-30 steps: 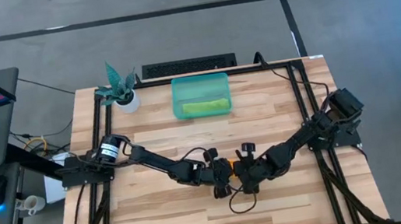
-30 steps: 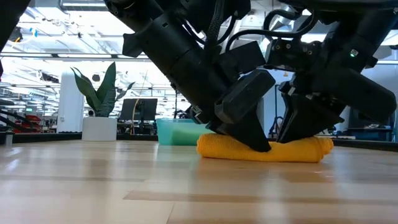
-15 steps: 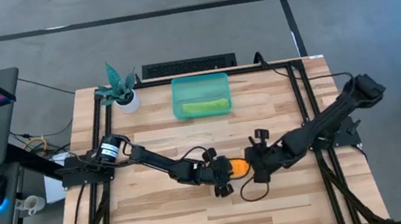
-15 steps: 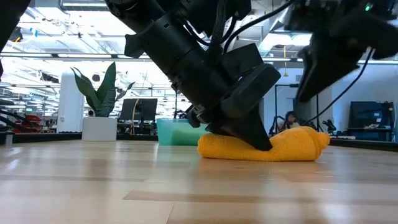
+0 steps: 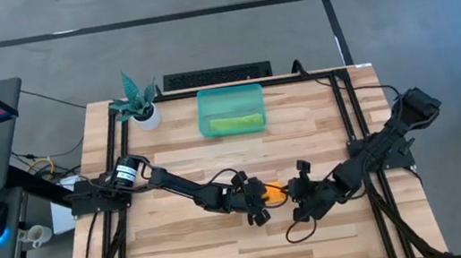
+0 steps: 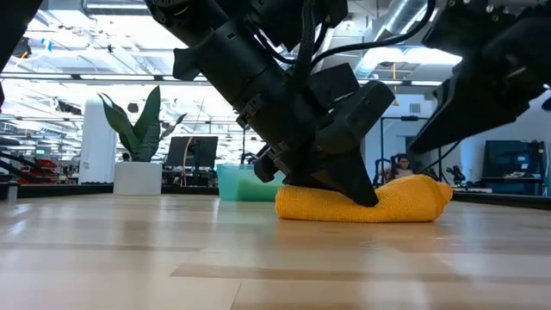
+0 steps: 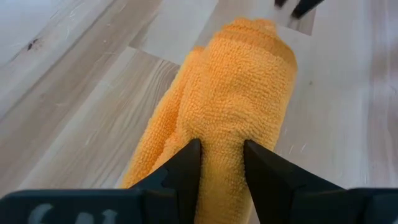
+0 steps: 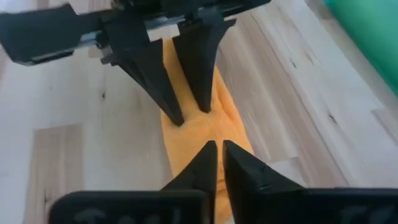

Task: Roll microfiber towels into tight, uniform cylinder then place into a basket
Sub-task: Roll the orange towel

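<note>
Orange microfiber towel (image 6: 366, 202), rolled into a plump, uneven cylinder, lies mid-table before you; your left gripper (image 7: 222, 163) pinches it, your right gripper (image 8: 217, 163) hangs nearly closed, holding nothing.

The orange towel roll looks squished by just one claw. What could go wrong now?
The left gripper pinches only the middle of the orange towel. If lifted like that, the free ends may sag and unroll. The right gripper has its fingers nearly shut just above the roll, off it, so nothing steadies those ends. The basket already holds a green towel, so space may be tight.
</note>
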You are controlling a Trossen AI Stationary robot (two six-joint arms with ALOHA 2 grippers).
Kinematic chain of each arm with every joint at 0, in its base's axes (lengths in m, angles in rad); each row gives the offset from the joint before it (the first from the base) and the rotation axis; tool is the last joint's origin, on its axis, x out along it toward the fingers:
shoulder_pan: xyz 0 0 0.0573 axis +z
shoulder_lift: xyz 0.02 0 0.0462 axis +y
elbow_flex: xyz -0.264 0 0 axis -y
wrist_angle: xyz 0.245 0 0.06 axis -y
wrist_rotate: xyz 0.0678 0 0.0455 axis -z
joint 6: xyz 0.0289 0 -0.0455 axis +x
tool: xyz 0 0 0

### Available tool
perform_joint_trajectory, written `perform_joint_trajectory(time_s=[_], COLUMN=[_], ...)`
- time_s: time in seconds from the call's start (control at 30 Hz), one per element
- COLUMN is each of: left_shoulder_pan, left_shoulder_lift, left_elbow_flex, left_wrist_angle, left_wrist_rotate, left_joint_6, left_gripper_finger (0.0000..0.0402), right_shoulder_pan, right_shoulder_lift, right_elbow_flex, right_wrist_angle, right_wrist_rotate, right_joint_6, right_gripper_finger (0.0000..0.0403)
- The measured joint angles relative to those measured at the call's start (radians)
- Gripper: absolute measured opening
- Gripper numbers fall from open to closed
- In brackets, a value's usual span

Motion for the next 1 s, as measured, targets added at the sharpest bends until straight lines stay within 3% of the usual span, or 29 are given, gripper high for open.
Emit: perform_joint_trajectory(time_s=[0.2, 0.4, 0.63, 1.0], left_shoulder_pan=[0.0, -0.001, -0.001, -0.002], left_shoulder_lift=[0.0, 0.0, 0.0, -0.001], left_elbow_flex=[0.0, 0.0, 0.0, 0.003], left_wrist_angle=[0.0, 0.0, -0.001, -0.026], left_wrist_rotate=[-0.002, -0.002, -0.002, 0.028], left_joint_6=[0.001, 0.011, 0.014, 0.015], left_gripper_finger=[0.0116, 0.0116, 0.0116, 0.0116], right_shoulder_pan=[-0.006, -0.038, -0.099, -0.12], right_shoulder_lift=[0.05, 0.098, 0.169, 0.173], right_elbow_flex=[0.0, 0.0, 0.006, 0.009], right_wrist_angle=[0.037, 0.058, 0.078, 0.028], right_wrist_rotate=[-0.007, -0.091, -0.24, -0.297], right_joint_6=[-0.005, -0.006, -0.005, 0.075], right_gripper_finger=[0.0008, 0.0022, 0.0005, 0.0012])
